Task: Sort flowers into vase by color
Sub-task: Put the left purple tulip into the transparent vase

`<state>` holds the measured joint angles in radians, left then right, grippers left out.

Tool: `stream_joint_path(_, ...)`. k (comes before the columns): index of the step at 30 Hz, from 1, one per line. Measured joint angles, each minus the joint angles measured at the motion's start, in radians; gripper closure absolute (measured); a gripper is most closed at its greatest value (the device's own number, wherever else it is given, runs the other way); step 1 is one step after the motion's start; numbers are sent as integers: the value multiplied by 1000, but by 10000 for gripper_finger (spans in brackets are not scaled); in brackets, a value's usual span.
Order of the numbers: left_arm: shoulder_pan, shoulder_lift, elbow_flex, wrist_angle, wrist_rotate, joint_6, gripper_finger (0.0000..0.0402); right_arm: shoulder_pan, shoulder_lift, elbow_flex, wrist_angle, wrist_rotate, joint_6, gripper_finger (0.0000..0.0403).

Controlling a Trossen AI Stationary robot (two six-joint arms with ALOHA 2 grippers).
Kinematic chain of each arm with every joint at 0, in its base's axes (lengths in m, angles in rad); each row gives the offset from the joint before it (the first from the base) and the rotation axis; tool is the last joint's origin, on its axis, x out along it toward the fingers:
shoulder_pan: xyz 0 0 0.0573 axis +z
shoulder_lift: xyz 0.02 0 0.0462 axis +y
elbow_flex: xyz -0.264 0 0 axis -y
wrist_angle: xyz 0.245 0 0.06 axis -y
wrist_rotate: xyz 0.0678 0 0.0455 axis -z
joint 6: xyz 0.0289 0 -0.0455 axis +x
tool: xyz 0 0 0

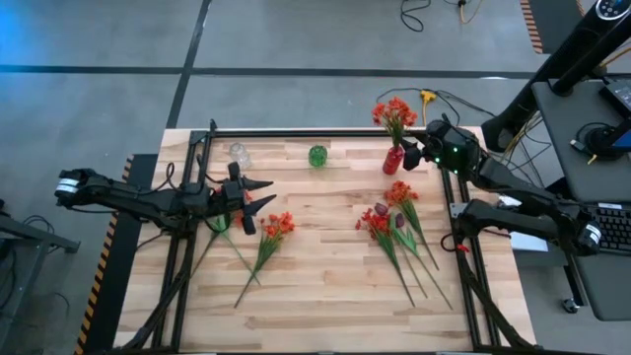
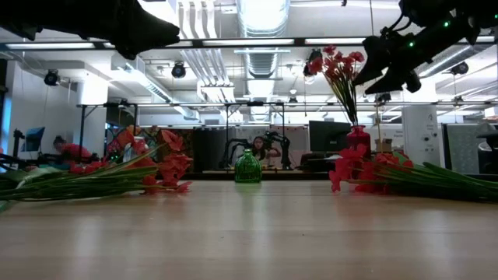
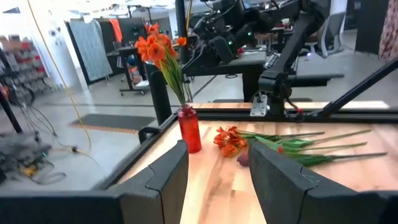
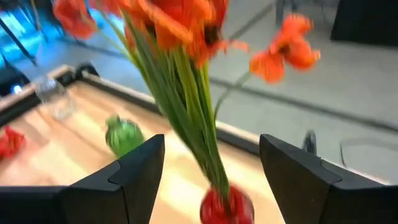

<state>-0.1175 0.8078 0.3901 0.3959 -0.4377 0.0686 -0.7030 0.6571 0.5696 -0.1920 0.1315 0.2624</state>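
A red vase point(image 1: 393, 160) stands at the table's far right and holds orange-red flowers point(image 1: 394, 110) upright by their green stems point(image 4: 199, 143). My right gripper point(image 1: 416, 153) is open and empty just right of that vase, level with the stems, which show ahead between its fingers in the right wrist view. My left gripper point(image 1: 264, 192) is open and empty above the table's left half. Just near of it, orange-red flowers point(image 1: 271, 232) lie flat. Several more flowers point(image 1: 394, 219), red, orange and a dark maroon one, lie flat on the right.
A green glass vase point(image 1: 317, 156) and a clear glass vase point(image 1: 239, 153) stand along the far edge, both without flowers. A black frame point(image 1: 296, 132) rims the table. Bare wood lies between the two flower piles and along the near edge.
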Motion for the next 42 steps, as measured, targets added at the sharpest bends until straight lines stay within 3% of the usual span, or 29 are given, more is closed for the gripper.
stream_joint_path(3, -10, 0, 22, -87, 0, -91, 251, 13, 0, 54, -149, 0, 34, 158)
stream_joint_path(7, -47, 7, 114, -359, 10, -256, 251, 32, -3, 96, -298, 1, 52, 164)
stream_joint_path(13, -146, 47, 302, -853, 14, -566, 251, 71, -14, 113, -431, 1, 115, 165)
stream_joint_path(19, -267, 120, 442, -1121, 38, -821, 251, 131, -22, 113, -507, 0, 170, 166)
stream_joint_path(24, -339, 191, 477, -1190, 48, -1042, 251, 191, -25, 113, -594, -2, 234, 166)
stream_joint_path(35, -359, 334, 467, -1284, 294, -1449, 251, 323, -29, 115, -663, -3, 314, 166)
stream_joint_path(42, -369, 341, 467, -1286, 318, -1721, 251, 373, -29, 115, -663, -1, 301, 167)
